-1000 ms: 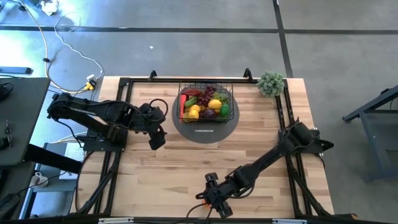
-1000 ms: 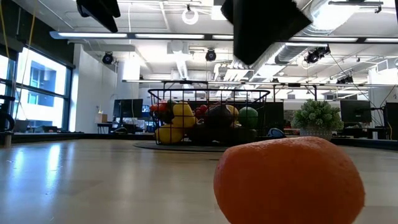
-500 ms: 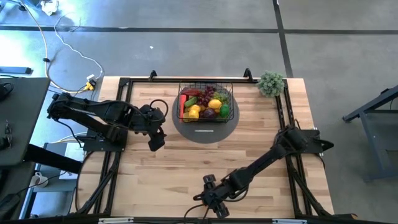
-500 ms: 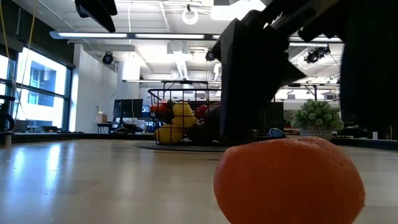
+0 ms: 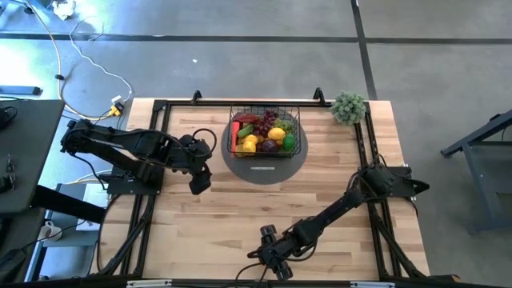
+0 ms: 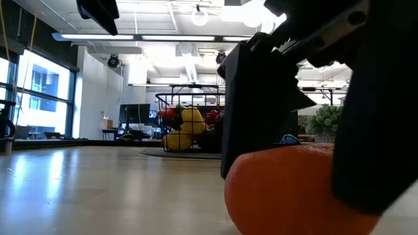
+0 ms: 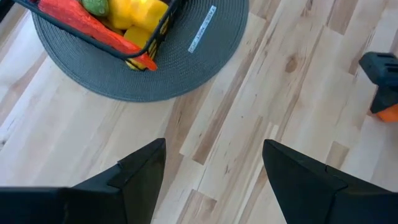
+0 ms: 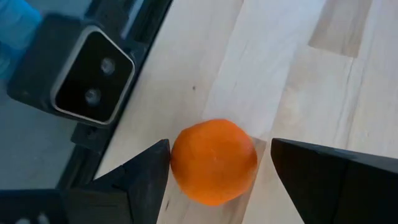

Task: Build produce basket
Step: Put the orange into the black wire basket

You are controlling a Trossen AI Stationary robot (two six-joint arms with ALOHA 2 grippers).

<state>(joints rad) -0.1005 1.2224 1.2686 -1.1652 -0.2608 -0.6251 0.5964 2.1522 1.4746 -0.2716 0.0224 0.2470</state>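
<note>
- High view: the basket (image 5: pixel 265 128) sits on a round grey mat (image 5: pixel 264 164) toward the far middle of the table (image 5: pixel 240 208), filled with produce (image 5: pixel 264 134) in yellow, red, purple and green.
- A potted plant (image 5: pixel 349 106) stands at the far right corner, well apart from the basket.
- The left gripper (image 5: pixel 198 181) hangs over the table just left of the mat, with nothing in it.
- The right gripper (image 5: pixel 272 262) reaches down at the near edge of the table, well apart from the basket; the orange itself cannot be made out here.
- Low view: an orange (image 6: pixel 297 192) lies on the table close to the camera, with the right gripper's dark fingers (image 6: pixel 258 104) standing on either side of it, wide apart.
- Behind, the basket (image 6: pixel 189 124) shows yellow and red pieces through its wire sides, and the plant (image 6: pixel 324 121) is partly hidden by the gripper.
- Left wrist view: the left gripper (image 7: pixel 214 168) is spread wide over bare wood, holding nothing; the mat (image 7: pixel 143 59) and a corner of the basket (image 7: pixel 149 37) with a red chili (image 7: pixel 93 25) and yellow fruit (image 7: pixel 140 15) lie ahead.
- The orange (image 7: pixel 387 113) shows far off under the right arm.
- Right wrist view: the orange (image 8: pixel 214 160) sits between the wide-open fingers (image 8: pixel 140 177) of the right gripper (image 8: pixel 217 171), near the table edge beside a camera (image 8: pixel 87 78); whether the fingers touch it cannot be told.
</note>
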